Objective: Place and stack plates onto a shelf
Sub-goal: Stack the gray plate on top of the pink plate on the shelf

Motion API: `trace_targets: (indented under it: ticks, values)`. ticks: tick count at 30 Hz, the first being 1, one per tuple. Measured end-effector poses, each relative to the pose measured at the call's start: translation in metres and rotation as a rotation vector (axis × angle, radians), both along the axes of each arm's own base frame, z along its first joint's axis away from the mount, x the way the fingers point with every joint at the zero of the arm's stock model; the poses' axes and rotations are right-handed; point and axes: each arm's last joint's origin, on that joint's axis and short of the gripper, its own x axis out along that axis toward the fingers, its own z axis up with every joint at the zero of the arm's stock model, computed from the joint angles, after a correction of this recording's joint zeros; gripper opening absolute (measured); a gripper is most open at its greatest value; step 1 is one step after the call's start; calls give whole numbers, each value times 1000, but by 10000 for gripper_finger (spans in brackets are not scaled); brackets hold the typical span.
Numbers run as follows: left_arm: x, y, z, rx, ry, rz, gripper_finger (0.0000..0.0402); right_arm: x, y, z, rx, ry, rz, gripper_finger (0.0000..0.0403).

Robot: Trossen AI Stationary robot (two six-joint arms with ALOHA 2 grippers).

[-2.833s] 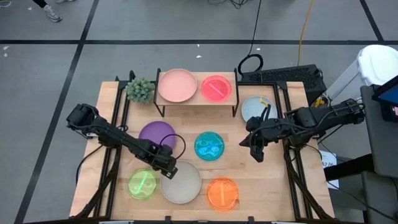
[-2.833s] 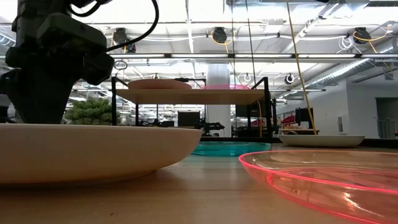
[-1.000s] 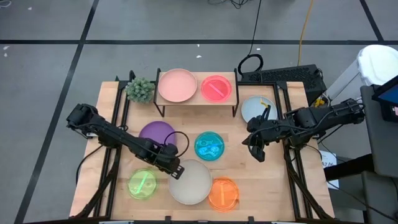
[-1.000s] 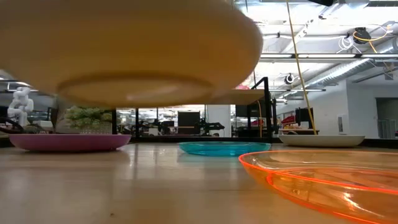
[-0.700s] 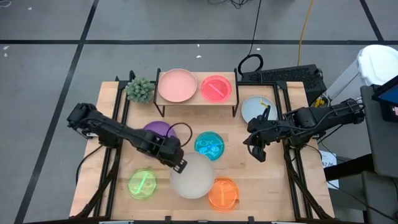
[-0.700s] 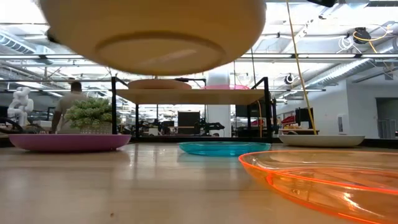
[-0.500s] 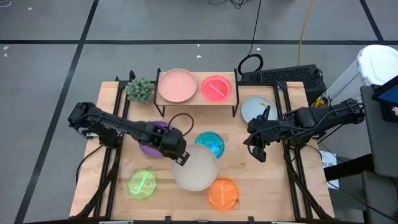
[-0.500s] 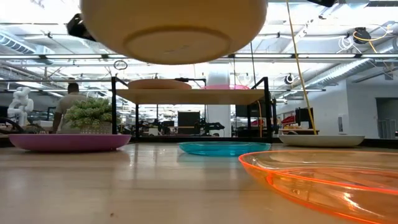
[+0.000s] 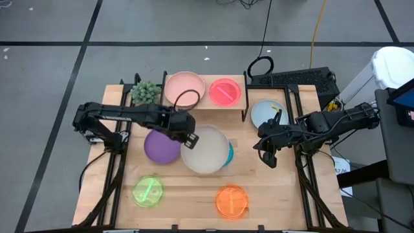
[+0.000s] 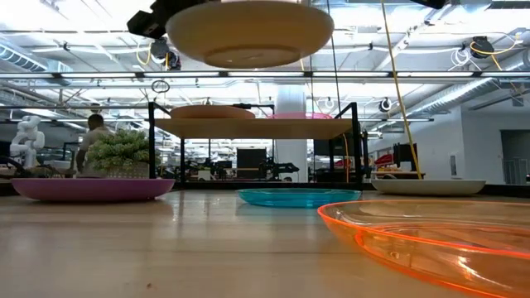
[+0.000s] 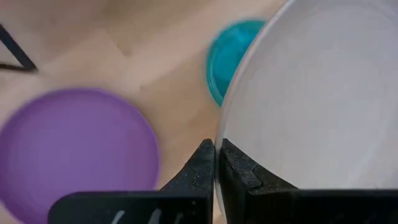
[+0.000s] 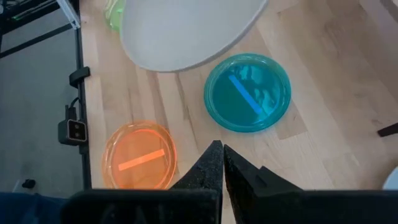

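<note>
At the centre of the high view, the left gripper [image 9: 188, 138] pinches the rim of the large cream-white round plate [image 9: 206, 149], held in the air over the translucent blue plate [image 9: 228, 154], below the light-wood shelf [image 9: 204, 101]. The right gripper [image 9: 268, 157], fingers pressed together and empty, hangs at centre right

The left arm is stretched from the table's left edge toward the middle, raised well above the tabletop, its left gripper [image 9: 188, 138] pinched closed on the rim of the cream-white plate [image 9: 206, 150], which is carried aloft and level. The right arm is held folded at the table's right side, its right gripper [image 9: 267, 159] pressed closed, fingers together, pointed down and empty.
</note>
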Motion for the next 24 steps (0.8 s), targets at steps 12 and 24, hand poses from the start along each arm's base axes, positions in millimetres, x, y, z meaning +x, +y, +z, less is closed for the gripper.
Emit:
trace_targets:
  ticks: [12,24]
  values:
    - [-19,61,36,96,27,97,8,-2,-1,-2,-14,32,5,0]
    - [-45,132,62,190,4,184,8,-3,-1,-3,-32,42,24,0]
